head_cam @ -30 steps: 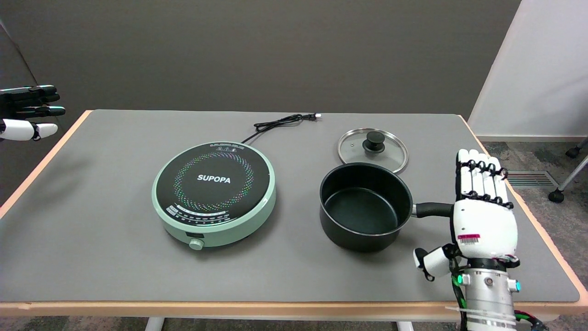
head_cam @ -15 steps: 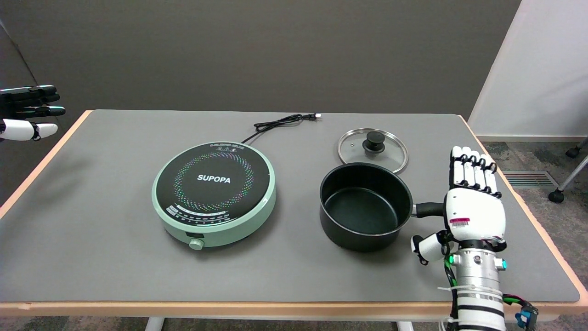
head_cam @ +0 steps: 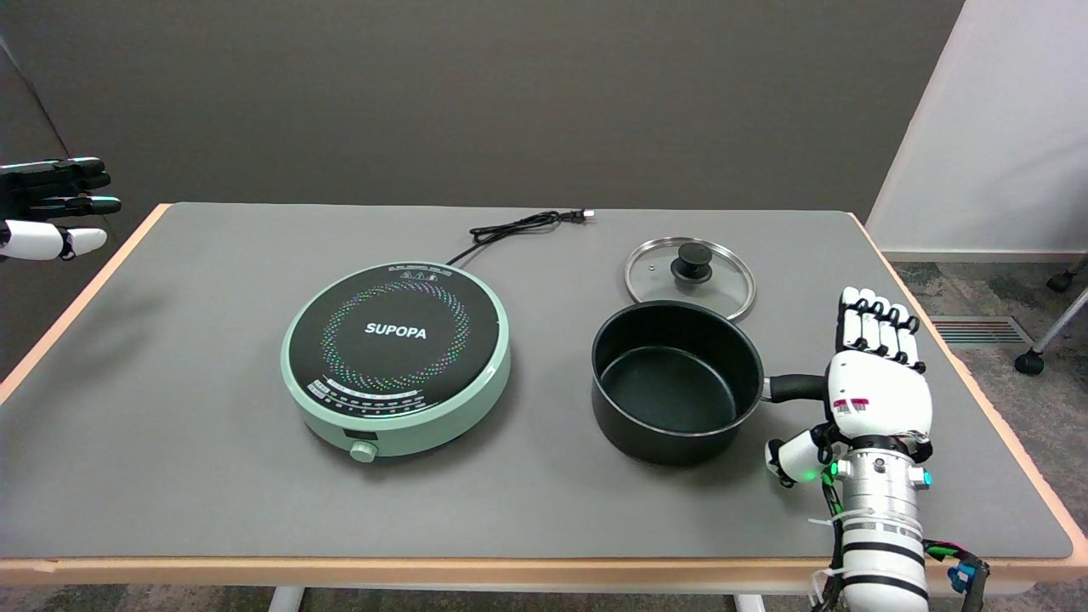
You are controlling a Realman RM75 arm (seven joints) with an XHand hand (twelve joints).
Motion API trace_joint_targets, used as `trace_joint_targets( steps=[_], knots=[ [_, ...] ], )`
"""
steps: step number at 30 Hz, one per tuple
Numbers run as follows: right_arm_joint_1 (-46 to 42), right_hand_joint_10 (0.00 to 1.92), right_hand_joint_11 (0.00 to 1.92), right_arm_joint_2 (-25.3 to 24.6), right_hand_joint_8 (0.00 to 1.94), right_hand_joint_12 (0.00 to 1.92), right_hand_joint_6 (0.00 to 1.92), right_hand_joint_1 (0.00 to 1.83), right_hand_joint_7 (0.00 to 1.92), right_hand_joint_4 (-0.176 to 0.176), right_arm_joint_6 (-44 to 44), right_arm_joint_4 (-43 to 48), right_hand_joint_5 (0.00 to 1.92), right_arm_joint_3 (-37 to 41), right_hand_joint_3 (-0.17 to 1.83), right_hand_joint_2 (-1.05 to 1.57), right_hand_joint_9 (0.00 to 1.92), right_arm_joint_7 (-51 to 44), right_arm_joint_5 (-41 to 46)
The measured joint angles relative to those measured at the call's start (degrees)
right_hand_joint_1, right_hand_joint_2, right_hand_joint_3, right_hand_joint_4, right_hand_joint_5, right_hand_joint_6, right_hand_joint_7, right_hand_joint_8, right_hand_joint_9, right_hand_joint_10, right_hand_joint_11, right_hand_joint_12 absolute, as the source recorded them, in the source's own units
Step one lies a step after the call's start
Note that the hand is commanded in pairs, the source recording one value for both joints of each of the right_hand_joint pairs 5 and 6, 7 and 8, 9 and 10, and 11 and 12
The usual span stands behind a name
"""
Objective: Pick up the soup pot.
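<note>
The black soup pot (head_cam: 671,382) stands empty and upright on the grey table mat, right of centre. Its black handle (head_cam: 795,388) points right and disappears under my right hand (head_cam: 875,382). That hand hovers over the handle's outer end, back toward the camera, fingers stretched out side by side away from me, thumb (head_cam: 790,456) spread to the left, below the handle. Nothing is in the hand. Whether it touches the handle cannot be told.
A glass lid (head_cam: 690,276) with a black knob lies just behind the pot. A mint-green induction cooker (head_cam: 397,357) sits left of centre, its black cord (head_cam: 518,225) trailing to the back. The table's right edge (head_cam: 977,374) runs close beside my hand. The idle left hand (head_cam: 51,208) hangs at upper left.
My right hand has sunk lower over the pot handle's end and now looks smaller, with more of the forearm in view. The pot, lid and cooker have not moved.
</note>
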Motion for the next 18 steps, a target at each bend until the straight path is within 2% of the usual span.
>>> trace_joint_targets(
  steps=[18],
  knots=[
    [1.22, 0.02, 0.02, -0.39, 0.02, 0.02, 0.02, 1.24, 0.02, -0.176, -4.04, 2.92, 0.02, 2.10, 1.25, -0.31, 0.02, -3.01, 0.34]
  ],
)
